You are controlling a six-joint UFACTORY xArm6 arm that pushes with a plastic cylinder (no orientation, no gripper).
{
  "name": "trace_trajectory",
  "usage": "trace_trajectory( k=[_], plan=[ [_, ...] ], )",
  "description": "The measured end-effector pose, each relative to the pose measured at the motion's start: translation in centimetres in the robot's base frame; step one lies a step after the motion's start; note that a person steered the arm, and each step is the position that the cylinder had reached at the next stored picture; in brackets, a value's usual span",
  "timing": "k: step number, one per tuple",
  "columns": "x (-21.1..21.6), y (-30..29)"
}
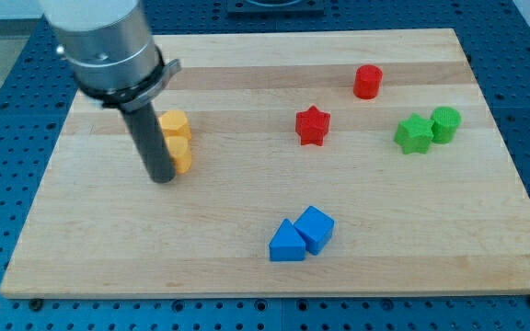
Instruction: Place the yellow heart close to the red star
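Note:
The yellow heart (pixel 181 155) sits left of the board's middle, partly hidden by my rod. My tip (pixel 162 176) touches its left side. A second yellow block (pixel 175 124), six-sided, stands just above the heart and touches it. The red star (pixel 312 125) lies well to the right of the heart, apart from it.
A red cylinder (pixel 367 81) stands at the upper right. A green star (pixel 414 134) and a green cylinder (pixel 445 123) touch each other at the right. A blue triangle (pixel 287 243) and a blue cube (pixel 315 228) touch near the bottom middle. The wooden board (pixel 247 276) rests on a blue pegboard.

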State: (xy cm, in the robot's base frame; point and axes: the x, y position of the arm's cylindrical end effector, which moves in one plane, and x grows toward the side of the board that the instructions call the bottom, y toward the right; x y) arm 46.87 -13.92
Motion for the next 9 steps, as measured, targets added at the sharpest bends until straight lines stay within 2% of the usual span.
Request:
trace_trajectory(
  k=[3,5,8,9],
  plan=[
    [-4.8,0.2],
    [-5.2,3.0],
    [-5.9,10.2],
    [-5.4,9.7]
  ],
)
